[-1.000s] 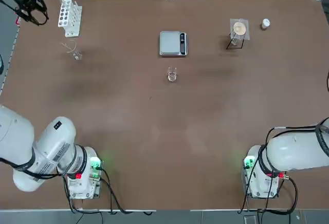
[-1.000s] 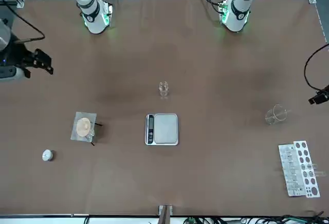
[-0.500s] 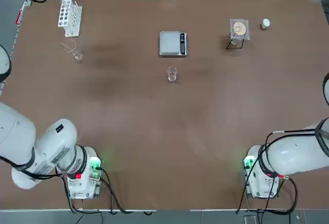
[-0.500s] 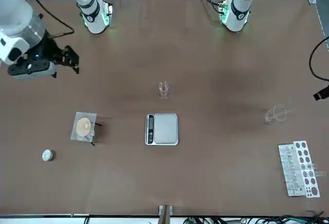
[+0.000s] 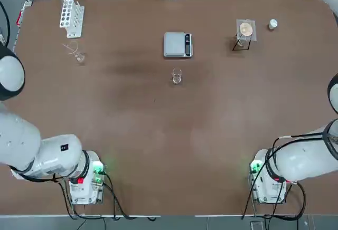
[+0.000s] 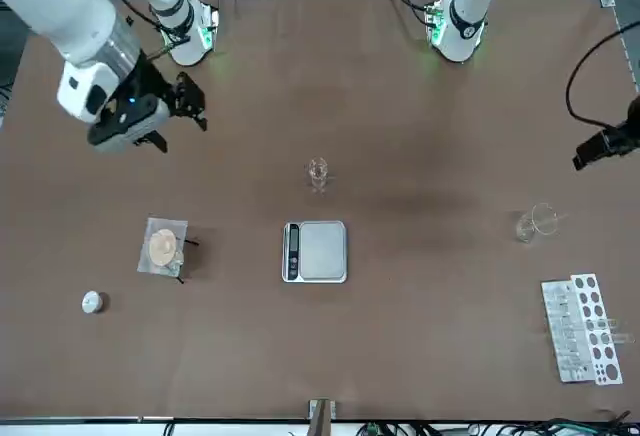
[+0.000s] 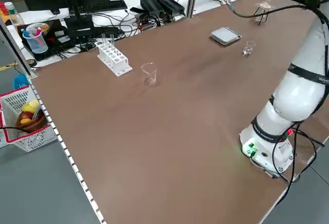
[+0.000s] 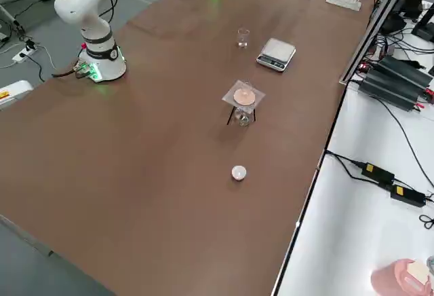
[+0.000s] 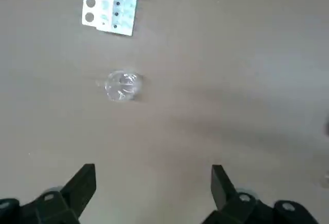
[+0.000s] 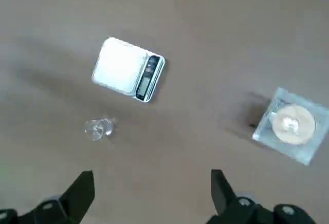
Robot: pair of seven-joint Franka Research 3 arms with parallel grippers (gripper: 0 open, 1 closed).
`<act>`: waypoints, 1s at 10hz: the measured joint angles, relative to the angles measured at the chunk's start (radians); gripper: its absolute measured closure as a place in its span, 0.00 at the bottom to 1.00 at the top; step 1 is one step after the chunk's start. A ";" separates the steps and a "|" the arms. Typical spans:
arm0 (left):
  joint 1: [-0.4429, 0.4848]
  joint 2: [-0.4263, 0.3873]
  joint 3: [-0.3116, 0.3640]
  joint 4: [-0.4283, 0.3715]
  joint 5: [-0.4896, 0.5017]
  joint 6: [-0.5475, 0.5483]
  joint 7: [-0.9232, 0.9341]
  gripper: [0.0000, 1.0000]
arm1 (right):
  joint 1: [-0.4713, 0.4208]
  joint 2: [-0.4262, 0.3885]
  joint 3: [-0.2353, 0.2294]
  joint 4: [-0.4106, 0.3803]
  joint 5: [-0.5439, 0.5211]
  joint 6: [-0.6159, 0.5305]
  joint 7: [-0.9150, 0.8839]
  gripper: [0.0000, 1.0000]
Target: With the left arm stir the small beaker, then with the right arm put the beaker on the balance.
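The small beaker stands upright and alone mid-table, a little on the robot's side of the balance. Its silver plate is bare. My right gripper hangs open high above the table, on its own side of the beaker. The right wrist view shows its spread fingertips with the beaker and balance far below. My left gripper is open too, raised near the table's left edge. Below its fingertips lies a clear glass piece with a thin rod.
A white test-tube rack sits at the far left, the glass piece with the rod just in front of it. At the far right stand a small stand with a round filter and a white capped bottle.
The right gripper has swung in from its side of the table towards the middle. The left gripper has drawn back from the glass piece with the rod, towards the robot.
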 joint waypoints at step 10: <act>-0.116 -0.074 0.134 -0.022 -0.073 -0.085 0.082 0.01 | 0.006 0.145 -0.003 -0.212 0.400 0.436 -0.901 0.00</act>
